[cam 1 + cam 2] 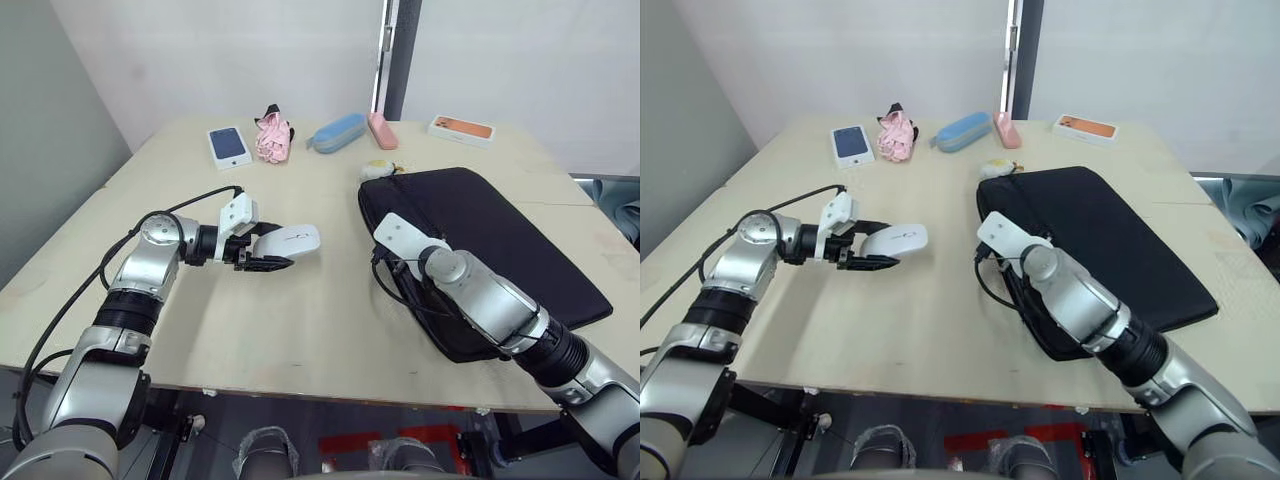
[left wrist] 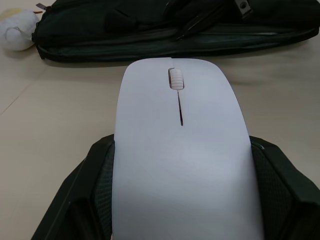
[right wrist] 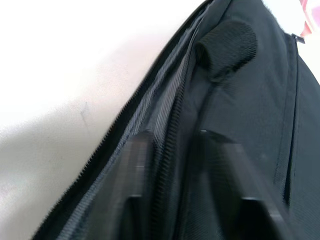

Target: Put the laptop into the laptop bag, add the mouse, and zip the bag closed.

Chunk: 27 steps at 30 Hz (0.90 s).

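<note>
A flat white mouse (image 1: 293,240) hangs a little above the table, left of the bag, with my left gripper (image 1: 278,250) shut on its sides. In the left wrist view the mouse (image 2: 180,150) points at the bag's long edge. The black laptop bag (image 1: 500,245) lies flat on the right half of the table, its white plush duck (image 1: 378,169) at the far corner. My right gripper (image 3: 177,195) is at the bag's left zipper edge (image 3: 150,130), with its fingers closing on the fabric lip. The laptop is hidden.
Along the table's far side lie a blue phone box (image 1: 229,146), a pink bundle (image 1: 272,138), a blue pencil case (image 1: 337,132), a pink case (image 1: 382,130) and an orange-topped box (image 1: 462,128). The table's front edge (image 1: 300,385) runs close below both arms.
</note>
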Available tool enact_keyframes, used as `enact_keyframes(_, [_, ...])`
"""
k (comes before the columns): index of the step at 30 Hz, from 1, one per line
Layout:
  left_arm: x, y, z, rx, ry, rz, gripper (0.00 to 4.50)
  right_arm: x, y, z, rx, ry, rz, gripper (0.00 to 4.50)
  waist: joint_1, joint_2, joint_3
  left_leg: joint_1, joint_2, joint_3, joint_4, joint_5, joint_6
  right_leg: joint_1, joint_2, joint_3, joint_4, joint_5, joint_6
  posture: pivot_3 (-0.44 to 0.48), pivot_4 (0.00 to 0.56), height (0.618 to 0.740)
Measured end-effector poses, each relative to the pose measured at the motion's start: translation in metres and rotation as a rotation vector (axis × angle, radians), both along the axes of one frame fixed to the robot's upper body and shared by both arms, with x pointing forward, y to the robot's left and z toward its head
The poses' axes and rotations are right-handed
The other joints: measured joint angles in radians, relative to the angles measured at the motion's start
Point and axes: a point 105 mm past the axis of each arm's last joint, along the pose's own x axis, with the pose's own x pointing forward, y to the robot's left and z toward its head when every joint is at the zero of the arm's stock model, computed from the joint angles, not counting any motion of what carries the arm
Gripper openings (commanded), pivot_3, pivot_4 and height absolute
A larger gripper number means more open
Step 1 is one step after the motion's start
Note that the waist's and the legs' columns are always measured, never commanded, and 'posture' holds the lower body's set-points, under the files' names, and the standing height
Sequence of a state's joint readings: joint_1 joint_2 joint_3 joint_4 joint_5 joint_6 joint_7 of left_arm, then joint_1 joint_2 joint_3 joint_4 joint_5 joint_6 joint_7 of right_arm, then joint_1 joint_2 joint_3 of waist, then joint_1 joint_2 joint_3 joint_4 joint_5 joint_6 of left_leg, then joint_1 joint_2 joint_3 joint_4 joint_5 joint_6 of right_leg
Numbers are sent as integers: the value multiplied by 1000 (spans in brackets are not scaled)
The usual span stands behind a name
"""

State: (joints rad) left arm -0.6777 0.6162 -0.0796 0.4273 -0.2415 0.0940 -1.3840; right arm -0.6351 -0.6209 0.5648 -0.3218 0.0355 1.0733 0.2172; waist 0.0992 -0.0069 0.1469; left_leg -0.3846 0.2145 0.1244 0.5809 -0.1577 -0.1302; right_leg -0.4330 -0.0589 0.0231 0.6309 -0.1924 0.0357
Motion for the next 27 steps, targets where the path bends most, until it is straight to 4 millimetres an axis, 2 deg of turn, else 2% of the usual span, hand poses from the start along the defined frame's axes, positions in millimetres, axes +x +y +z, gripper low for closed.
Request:
enact_keyframes(1, [-1,-1,-1,-2,4,-1,2876,0,1,1,10,3,2,24,-1,0,0,0,0,0,0,0,0,0,0,0,0,0,0,0,150,740])
enact_keyframes(5, [0,-5,-3,-17,13,2,2876,0,5,11,160,44,-27,8,-4,0,0,0,0,0,0,0,0,0,0,1,0,0,0,0,150,740])
enact_keyframes(10, [-1,-19,-7,-39,23,-25,2876,-1,7,48,389,53,-34,8,-8,0,0,0,0,1,0,0,0,-1,1,1,1,0,-1,0,150,740])
enact_keyframes(13, [-2,-27,-11,-44,30,-43,2876,1,0,75,467,26,-28,8,-7,0,0,0,1,1,0,0,0,-1,1,1,1,0,-1,0,150,740])
enact_keyframes(19, [-2,-48,-16,-60,23,-75,2876,-2,-16,111,606,23,-9,8,-4,1,1,0,0,1,0,0,0,-1,1,1,0,0,-1,0,150,740])
enact_keyframes(22, [1,-63,-9,-79,-12,-90,2876,-7,-20,126,665,33,31,8,-4,1,1,0,1,1,-1,0,0,-1,1,1,0,0,-1,0,150,740])
enact_keyframes(27, [11,-87,3,-106,-73,-87,2876,-13,-16,139,721,41,94,8,-4,1,1,0,1,1,-1,0,1,-1,1,1,0,0,-1,0,150,740])
